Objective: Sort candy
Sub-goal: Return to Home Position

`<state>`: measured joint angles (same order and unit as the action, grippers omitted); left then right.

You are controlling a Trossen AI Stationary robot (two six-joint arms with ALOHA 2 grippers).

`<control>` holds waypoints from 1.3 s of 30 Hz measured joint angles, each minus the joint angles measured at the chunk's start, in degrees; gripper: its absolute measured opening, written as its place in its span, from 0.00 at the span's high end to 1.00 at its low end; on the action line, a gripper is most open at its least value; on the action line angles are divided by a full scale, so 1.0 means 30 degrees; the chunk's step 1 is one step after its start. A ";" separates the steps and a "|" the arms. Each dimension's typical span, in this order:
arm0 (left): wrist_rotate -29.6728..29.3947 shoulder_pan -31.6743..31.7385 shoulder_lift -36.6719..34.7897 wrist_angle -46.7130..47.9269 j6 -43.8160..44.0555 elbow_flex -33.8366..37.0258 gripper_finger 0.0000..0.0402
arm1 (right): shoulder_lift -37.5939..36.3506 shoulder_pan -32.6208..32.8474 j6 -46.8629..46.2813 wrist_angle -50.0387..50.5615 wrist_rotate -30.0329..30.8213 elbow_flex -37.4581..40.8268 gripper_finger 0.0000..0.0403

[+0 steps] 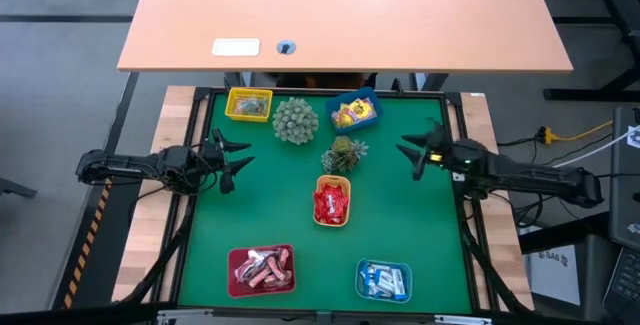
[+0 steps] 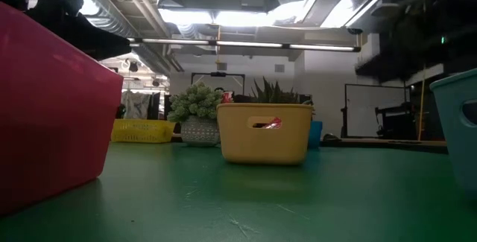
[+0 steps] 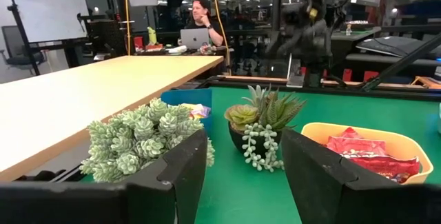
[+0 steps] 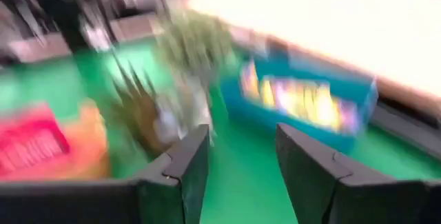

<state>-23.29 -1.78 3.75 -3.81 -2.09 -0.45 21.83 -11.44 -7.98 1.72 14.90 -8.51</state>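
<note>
The candy lies sorted in small trays on the green mat: red candy (image 1: 331, 203) in an orange tray at the middle, yellow candy (image 1: 352, 115) in a blue tray at the far side, pale green candy (image 1: 250, 105) in a yellow tray, brown-pink candy (image 1: 262, 268) in a red tray and blue-white candy (image 1: 384, 281) in a blue tray near the front. My left gripper (image 1: 242, 154) stands open at the mat's left edge, pointing level across it. My right gripper (image 1: 406, 155) stands open at the right edge. Nothing is between the fingers of either.
Two potted plants stand between the grippers: a pale green ball-like one (image 1: 295, 120) and a spiky succulent (image 1: 344, 153). A wooden desk (image 1: 340, 15) lies beyond the far edge. A person sits at a laptop far behind (image 3: 200, 24). Bare mat lies in front of each gripper.
</note>
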 joint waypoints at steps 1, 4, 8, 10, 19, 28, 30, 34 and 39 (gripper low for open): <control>0.0007 0.0000 0.0000 0.0000 0.0000 0.0000 0.56 | -0.0331 0.0139 0.0398 -0.0870 -0.0338 -0.0016 0.59; -0.0016 -0.0006 0.0000 0.0000 0.0007 0.0000 0.56 | -0.0618 0.0225 0.1338 -0.1556 -0.1263 -0.0046 0.59; 0.0079 -0.0007 0.0000 -0.0007 0.0007 0.0000 0.56 | -0.0949 0.0183 0.1630 -0.1727 -0.2003 -0.0017 0.59; 0.0079 -0.0007 0.0000 -0.0007 0.0000 0.0000 0.56 | -0.1063 0.0185 0.1669 -0.1582 -0.2613 -0.0018 0.59; 0.0079 -0.0007 0.0000 -0.0007 0.0000 0.0000 0.56 | -0.1486 0.0188 0.2819 -0.1450 -0.5335 -0.0007 0.59; 0.0079 0.0000 0.0000 -0.0006 0.0006 0.0000 0.56 | -0.4264 0.0188 0.2834 -0.0557 -0.5312 0.1009 0.59; 0.0076 0.0000 0.0000 -0.0007 0.0004 0.0000 0.56 | -0.4820 0.0188 0.2825 -0.0730 -0.5297 0.1615 0.59; 0.0077 0.0000 0.0000 -0.0007 0.0000 0.0000 0.56 | -0.5532 0.0188 0.2751 -0.0804 -0.5317 0.2640 0.59; 0.0076 -0.0010 -0.0003 -0.0007 0.0010 0.0000 0.56 | -0.6161 0.0188 0.2644 -0.1009 -0.5657 0.2696 0.59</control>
<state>-23.06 -1.81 3.74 -3.84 -2.06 -0.45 3.35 -10.87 -0.05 -1.31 -2.07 -0.43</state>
